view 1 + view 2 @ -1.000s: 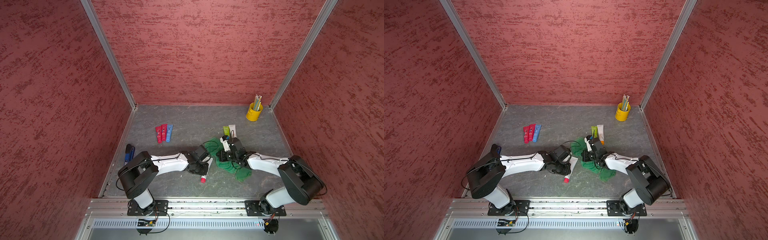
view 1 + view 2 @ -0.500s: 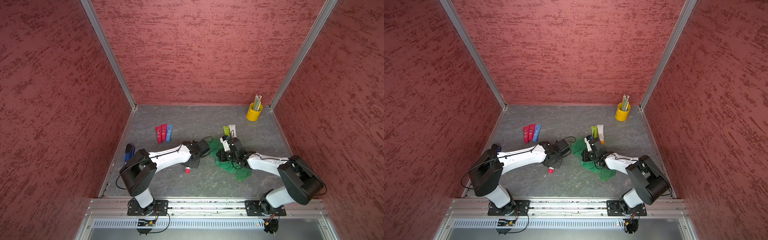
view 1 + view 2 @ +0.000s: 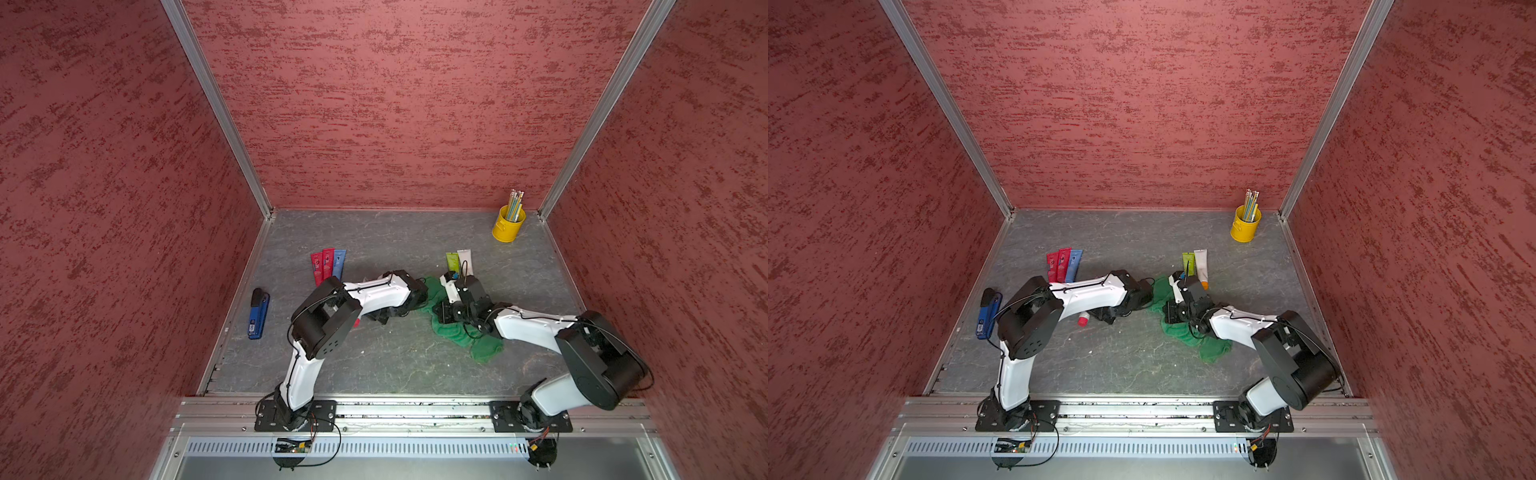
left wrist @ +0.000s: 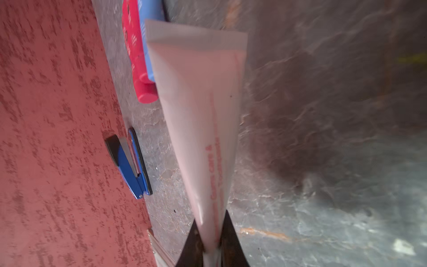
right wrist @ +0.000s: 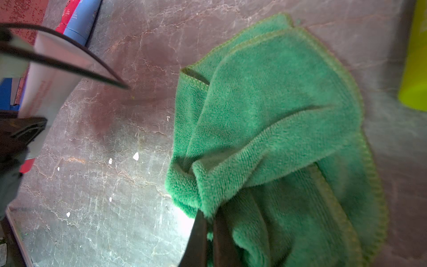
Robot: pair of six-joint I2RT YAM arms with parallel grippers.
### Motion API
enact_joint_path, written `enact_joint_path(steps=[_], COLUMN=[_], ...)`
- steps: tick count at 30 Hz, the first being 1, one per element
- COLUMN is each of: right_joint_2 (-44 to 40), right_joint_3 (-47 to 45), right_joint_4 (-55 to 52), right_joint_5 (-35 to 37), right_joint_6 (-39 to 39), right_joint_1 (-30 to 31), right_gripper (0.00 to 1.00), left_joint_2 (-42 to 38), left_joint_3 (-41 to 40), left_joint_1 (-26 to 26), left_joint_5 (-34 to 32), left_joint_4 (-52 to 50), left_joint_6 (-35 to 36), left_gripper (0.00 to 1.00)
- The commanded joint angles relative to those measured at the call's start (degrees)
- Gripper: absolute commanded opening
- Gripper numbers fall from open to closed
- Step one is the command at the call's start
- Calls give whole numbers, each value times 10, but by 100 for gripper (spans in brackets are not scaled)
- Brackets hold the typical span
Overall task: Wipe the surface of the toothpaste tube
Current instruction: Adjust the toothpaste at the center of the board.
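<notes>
Since a second ago, my left arm (image 3: pixel 374 291) has swung the toothpaste tube (image 4: pixel 198 104) away from the green cloth (image 5: pixel 277 115), toward the red and blue tubes (image 3: pixel 328 266). My left fingers (image 4: pixel 231 240) clamp it near the cap; my right fingers (image 5: pixel 197 240) pinch the cloth on the surface (image 5: pixel 104 185).

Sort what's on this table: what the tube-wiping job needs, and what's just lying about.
Job: white toothpaste tube with red cap, in the left gripper; green microfibre cloth, in the right gripper.

Lying about: blue-and-black stapler; row of red and blue tubes; lime-green tube; white tube with orange cap; yellow cup of pencils.
</notes>
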Motion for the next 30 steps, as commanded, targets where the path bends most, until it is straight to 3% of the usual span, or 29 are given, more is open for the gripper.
enact_joint_path(steps=[1,8,20,23,26,28,30], right_joint_2=[-10,-3,3,2,2,2,2], right_joint_3=[-3,-2,-1,-2,-2,-1,-1], right_joint_4=[0,1,1,0,-1,0,-2], right_joint_5=[-4,-8,-9,-8,-8,-9,-9], right_joint_6=[-9,-9,-9,-9,-10,-10,-10], right_joint_1=[-4,-4,-4,-4,-4,-4,-4], right_gripper=[0,0,0,0,0,0,0], left_joint_2=[26,52,-7,-63,-168,-245,-325], left_joint_3=[21,24,-10,-40,-95,-135,-186], left_joint_1=[-13,-36,-70,-81,-76,-61,-23], left_joint_5=[-28,-10,65,63,89,120,196], left_joint_4=[4,27,105,142,208,251,304], left_joint_6=[13,9,22,17,25,33,47], left_gripper=[10,12,27,28,30,36,46])
